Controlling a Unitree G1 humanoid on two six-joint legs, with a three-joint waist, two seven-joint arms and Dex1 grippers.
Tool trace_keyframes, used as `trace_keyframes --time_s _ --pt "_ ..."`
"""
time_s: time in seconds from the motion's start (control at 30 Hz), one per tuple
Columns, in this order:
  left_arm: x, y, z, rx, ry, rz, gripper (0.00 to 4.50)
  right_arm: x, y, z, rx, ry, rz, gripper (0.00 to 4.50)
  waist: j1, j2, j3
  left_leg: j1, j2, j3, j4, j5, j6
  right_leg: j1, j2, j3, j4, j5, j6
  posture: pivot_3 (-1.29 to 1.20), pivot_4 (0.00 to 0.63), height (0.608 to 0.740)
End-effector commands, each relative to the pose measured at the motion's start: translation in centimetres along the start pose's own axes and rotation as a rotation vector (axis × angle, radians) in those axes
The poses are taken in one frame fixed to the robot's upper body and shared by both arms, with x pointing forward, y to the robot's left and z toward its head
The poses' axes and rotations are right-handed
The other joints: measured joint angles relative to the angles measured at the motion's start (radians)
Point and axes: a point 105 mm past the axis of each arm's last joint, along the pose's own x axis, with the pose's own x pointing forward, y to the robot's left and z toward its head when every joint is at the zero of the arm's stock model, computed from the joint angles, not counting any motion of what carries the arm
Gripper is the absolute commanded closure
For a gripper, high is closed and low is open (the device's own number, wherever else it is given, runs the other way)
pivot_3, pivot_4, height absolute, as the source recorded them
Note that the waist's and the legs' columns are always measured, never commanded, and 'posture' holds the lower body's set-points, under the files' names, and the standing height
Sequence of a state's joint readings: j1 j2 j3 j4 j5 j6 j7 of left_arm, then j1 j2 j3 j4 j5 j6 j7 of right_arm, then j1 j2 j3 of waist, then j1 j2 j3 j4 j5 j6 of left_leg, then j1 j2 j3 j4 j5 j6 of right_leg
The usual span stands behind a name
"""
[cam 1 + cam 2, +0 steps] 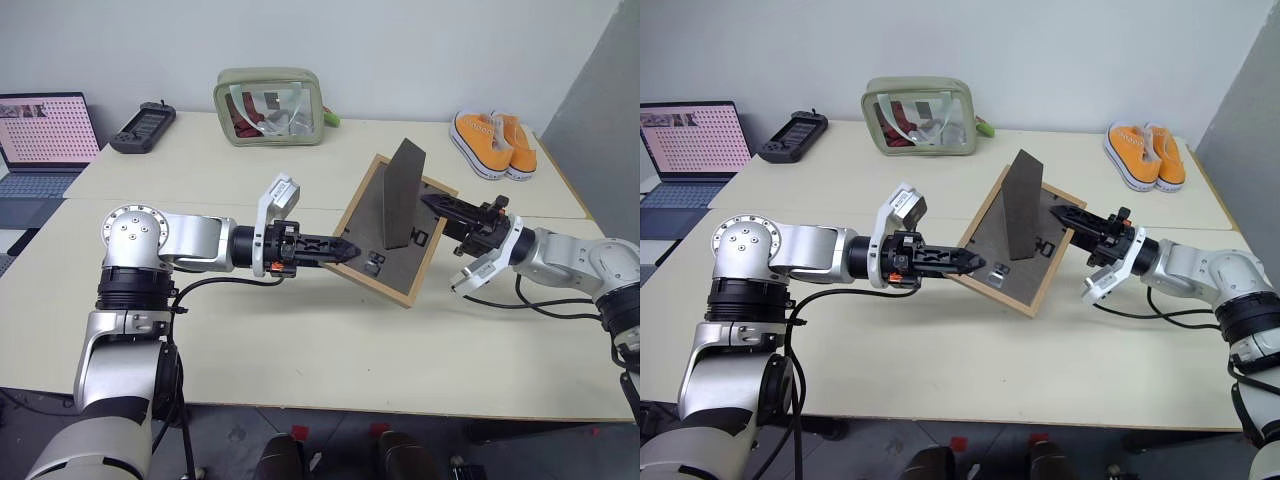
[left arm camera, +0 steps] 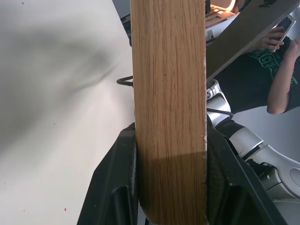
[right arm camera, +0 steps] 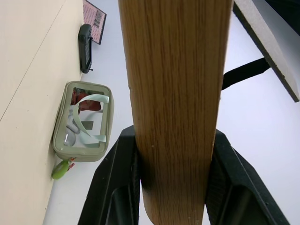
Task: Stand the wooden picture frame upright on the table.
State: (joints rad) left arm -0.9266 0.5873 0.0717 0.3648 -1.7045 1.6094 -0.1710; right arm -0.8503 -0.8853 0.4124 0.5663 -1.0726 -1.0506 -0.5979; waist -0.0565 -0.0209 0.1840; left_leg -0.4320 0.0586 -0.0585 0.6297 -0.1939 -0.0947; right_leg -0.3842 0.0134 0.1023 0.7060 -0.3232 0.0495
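While the pale counter point(image 1: 300, 330) carried everything, the wooden picture frame point(image 1: 395, 232) was held above its middle, tilted, with the dark back panel facing up and the fold-out stand point(image 1: 402, 192) raised. The left pincer point(image 1: 343, 249) was clenched on the frame's left edge, and the right pincer point(image 1: 432, 204) was clenched on its right edge. At the far side stood a green pouch point(image 1: 270, 106), orange shoes point(image 1: 494, 142) at far right, and a laptop point(image 1: 42, 135) at far left.
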Motion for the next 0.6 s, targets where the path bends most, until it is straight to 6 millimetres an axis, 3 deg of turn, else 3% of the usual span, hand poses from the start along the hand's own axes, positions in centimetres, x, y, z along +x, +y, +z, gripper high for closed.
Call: trace_keyframes --time_s 0.03,0.23,0.37,0.5,0.6 --pt "-0.2 0.3 0.7 0.064 -0.021 0.107 3.22 1.1 -1.1 0.8 0.009 -0.055 -0.047 3.2 0.0 0.0 0.0 0.0 0.0 0.0 0.0 0.0 0.0 0.0 0.0 0.0 0.0 0.0 0.0 0.0 0.15 0.74" --pt "-0.6 -0.4 1.5 0.161 -0.092 0.13 3.22 1.3 -1.0 0.6 0.03 -0.039 -0.049 3.2 0.0 0.0 0.0 0.0 0.0 0.0 0.0 0.0 0.0 0.0 0.0 0.0 0.0 0.0 0.0 0.0 0.15 0.74" --pt "-0.9 -1.0 2.3 0.228 -0.18 0.123 2.03 1.5 -0.9 0.6 0.044 -0.034 -0.046 3.2 0.0 0.0 0.0 0.0 0.0 0.0 0.0 0.0 0.0 0.0 0.0 0.0 0.001 0.0 0.0 0.0 0.15 0.74" --pt "-0.8 -2.3 1.7 0.323 -0.168 0.094 1.29 1.6 -0.9 0.5 0.059 -0.031 -0.046 3.2 0.0 0.0 0.0 0.0 0.0 0.0 0.0 0.0 0.0 0.0 -0.001 0.0 0.001 0.0 0.0 0.0 0.15 0.74" --pt "-1.2 -3.3 2.0 0.456 -0.238 0.107 1.29 1.8 -0.9 0.2 0.086 -0.019 -0.053 3.2 0.0 0.0 0.0 0.0 0.0 0.0 0.0 0.0 0.0 0.0 -0.001 0.0 0.002 0.0 0.0 0.0 0.15 0.74"
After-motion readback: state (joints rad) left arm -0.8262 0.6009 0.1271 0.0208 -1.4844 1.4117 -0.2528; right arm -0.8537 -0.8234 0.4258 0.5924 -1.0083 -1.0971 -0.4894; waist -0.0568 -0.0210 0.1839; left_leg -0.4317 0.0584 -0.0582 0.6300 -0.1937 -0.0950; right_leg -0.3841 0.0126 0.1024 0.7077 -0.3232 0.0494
